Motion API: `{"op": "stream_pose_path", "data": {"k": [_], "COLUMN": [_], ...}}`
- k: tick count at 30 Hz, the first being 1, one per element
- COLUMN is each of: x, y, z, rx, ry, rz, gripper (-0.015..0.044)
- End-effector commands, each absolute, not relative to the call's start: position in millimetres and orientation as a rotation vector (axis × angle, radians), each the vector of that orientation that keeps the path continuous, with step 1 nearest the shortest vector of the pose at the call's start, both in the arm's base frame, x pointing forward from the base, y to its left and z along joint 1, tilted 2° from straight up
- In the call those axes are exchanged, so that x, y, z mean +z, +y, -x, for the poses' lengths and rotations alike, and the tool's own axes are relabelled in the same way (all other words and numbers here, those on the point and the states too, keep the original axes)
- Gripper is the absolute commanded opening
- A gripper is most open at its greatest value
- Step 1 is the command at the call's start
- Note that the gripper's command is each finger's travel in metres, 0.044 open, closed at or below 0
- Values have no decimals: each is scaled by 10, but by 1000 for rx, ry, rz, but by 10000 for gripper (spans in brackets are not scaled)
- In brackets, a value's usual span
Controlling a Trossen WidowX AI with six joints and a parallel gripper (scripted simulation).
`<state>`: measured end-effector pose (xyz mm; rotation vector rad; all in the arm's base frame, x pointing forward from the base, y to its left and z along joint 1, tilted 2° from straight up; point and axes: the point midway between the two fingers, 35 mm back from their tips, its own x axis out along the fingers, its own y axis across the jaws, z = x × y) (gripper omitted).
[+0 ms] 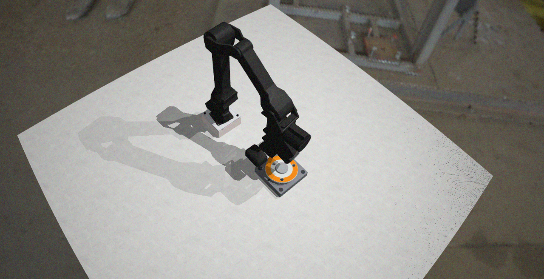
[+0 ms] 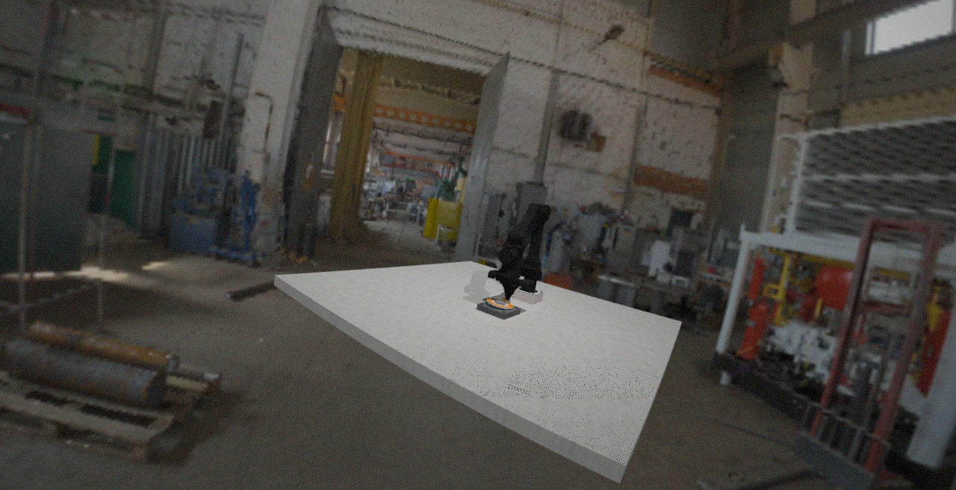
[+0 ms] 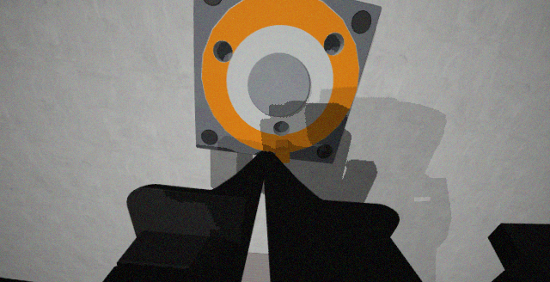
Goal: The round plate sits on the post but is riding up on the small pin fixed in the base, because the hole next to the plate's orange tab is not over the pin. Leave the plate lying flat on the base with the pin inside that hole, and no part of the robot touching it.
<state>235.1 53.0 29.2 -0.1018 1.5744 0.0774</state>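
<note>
The round plate, orange [image 1: 295,169] [image 3: 279,7] with a white inner ring, sits around the grey post [image 1: 281,168] [image 3: 279,82] on the square grey base [image 1: 280,192] [image 3: 199,114]. In the exterior view the plate [image 2: 491,303] looks slightly raised off the base [image 2: 497,314]. The orange tab [image 3: 282,155] points down toward the arm in the wrist view, with a hole [image 3: 281,127] beside it. My gripper [image 3: 265,156] is shut and empty; its tips are just left of the tab, at the plate's rim. Contact cannot be told. The pin is not visible.
The arm's white mounting block [image 1: 224,126] [image 2: 529,296] stands behind the base on the white table [image 1: 342,220] [image 2: 401,326]. The arm's shadow falls across the plate and part of the table. The base has round holes at its corners.
</note>
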Motion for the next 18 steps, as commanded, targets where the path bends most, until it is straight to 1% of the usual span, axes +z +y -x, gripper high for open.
{"op": "stream_pose_path", "data": {"k": [1, 18], "x": [285, 297], "y": [465, 268], "z": [-2356, -2466], "rx": [69, 67], "ry": [1575, 1574], "rz": [108, 110], "gripper": [0, 0]}}
